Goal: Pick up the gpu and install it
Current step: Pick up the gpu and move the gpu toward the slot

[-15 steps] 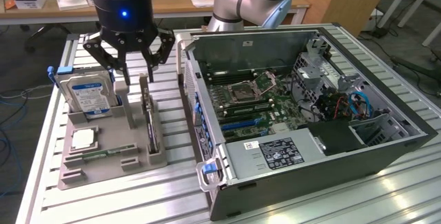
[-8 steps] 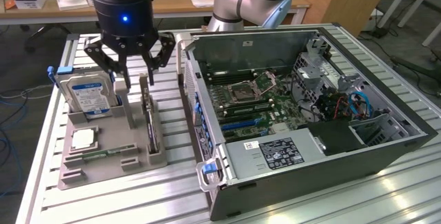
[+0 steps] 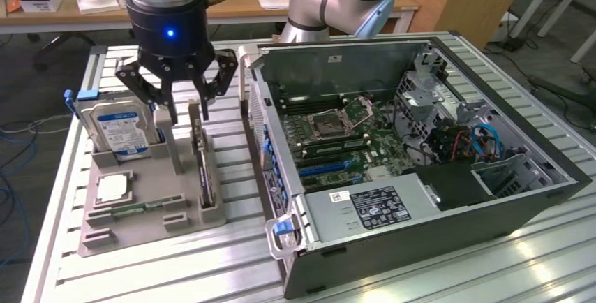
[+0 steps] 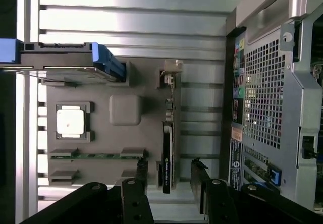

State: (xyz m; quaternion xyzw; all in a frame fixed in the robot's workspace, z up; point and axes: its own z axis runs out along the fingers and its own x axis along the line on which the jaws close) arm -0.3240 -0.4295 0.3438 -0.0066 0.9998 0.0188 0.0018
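The gpu (image 3: 199, 160) stands on edge in a slot of the grey holder (image 3: 149, 227), to the exterior view's left of the open computer case (image 3: 521, 198). From the wrist camera the gpu (image 4: 167, 151) shows as a thin dark card seen edge-on, its metal bracket at the far end. My gripper (image 3: 184, 116) hangs just above the card's far end and is open. In the wrist view my gripper (image 4: 170, 167) has one black finger (image 4: 143, 169) on each side of the card, apart from it. Nothing is held.
A silver hard drive with a blue label (image 3: 116, 132) stands in the holder beside my gripper. A processor (image 3: 112, 188) and a memory stick (image 3: 130, 209) lie in the holder too. The case's motherboard (image 3: 345, 135) is exposed. A slatted aluminium table (image 3: 186, 275) carries everything.
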